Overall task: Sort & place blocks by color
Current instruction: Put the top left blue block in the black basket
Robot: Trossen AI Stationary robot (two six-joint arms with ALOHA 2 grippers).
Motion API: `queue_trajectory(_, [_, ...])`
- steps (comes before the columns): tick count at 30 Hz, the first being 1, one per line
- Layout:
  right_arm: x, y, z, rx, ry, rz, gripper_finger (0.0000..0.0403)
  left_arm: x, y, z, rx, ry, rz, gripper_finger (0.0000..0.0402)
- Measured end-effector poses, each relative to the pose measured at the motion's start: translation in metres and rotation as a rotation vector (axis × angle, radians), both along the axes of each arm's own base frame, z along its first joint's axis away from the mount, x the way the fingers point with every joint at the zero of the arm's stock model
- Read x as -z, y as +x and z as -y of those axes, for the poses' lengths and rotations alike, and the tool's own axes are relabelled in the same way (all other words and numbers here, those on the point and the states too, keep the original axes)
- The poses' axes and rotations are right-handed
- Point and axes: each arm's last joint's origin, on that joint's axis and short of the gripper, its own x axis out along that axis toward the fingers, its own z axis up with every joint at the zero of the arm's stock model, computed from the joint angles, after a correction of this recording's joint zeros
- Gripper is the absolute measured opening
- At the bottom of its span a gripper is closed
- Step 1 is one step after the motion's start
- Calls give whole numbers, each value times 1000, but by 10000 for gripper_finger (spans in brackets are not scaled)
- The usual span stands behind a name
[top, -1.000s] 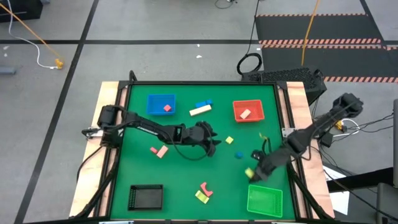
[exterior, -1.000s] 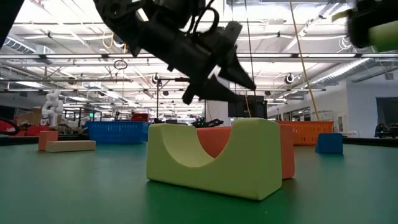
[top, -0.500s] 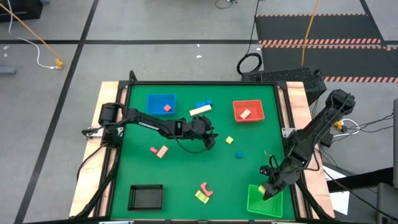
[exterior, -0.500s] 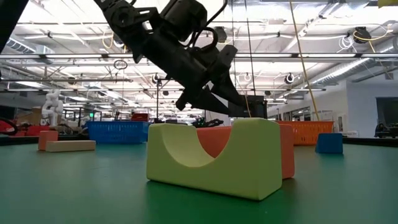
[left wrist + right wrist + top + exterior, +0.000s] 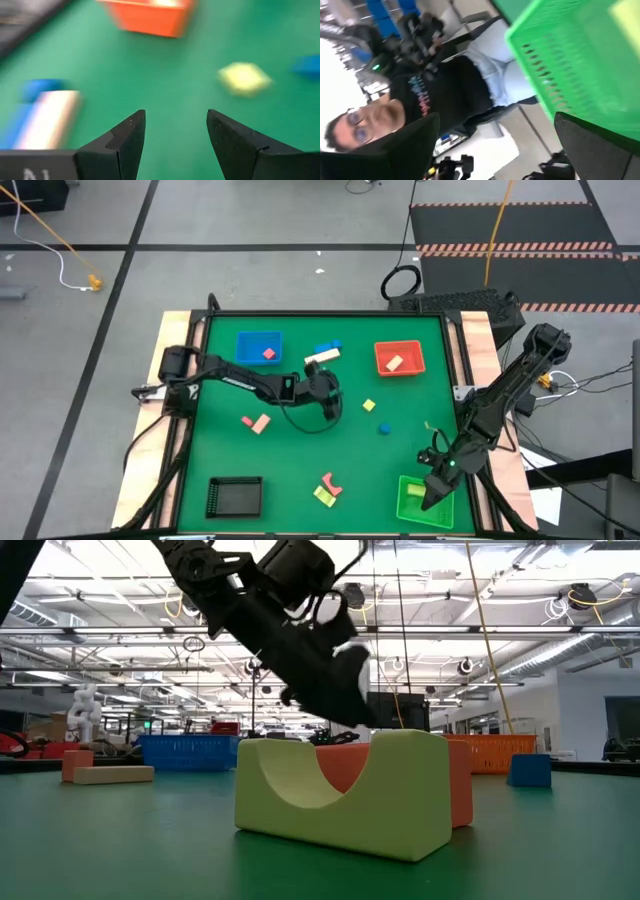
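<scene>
Our right gripper [image 5: 432, 498] hangs over the green tray [image 5: 425, 502] at the near right corner of the table [image 5: 290, 470], its fingers [image 5: 600, 150] spread wide and empty, and a yellow block [image 5: 406, 489] lies in that tray. Our left gripper [image 5: 328, 402] hovers mid-table with its fingers [image 5: 127, 137] apart and nothing between them, near the cream bar [image 5: 321, 357] and the blue blocks [image 5: 328, 347]. A yellow cube [image 5: 369, 406] and a blue block [image 5: 384, 428] lie to its right. A yellow arch [image 5: 324, 496] and a pink arch [image 5: 331, 482] sit touching at the near edge. Two pink blocks [image 5: 256, 422] lie left of centre. The blue tray [image 5: 258, 348] holds a pink block [image 5: 269, 354]; the red tray [image 5: 399, 358] holds a cream block [image 5: 394, 363]. The black tray [image 5: 234, 497] sits near left.
</scene>
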Motion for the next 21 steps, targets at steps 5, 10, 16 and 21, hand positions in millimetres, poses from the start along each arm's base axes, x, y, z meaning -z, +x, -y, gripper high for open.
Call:
queue_trajectory(5, [-2, 3, 1, 12, -17, 77, 390, 0, -4, -31, -158, 56, -8, 214])
queue_trajectory(10, [-2, 8, 5, 6, -71, 152, 390, 2, -12, -74, -307, -26, 5, 214])
queue_trajectory(16, [-1, 15, 11, 11, -129, 219, 391, 14, -38, -121, -550, -163, -75, 214])
queue_trajectory(21, [-2, 19, 16, 13, -162, 261, 391, 21, -53, -137, -624, -299, -136, 214])
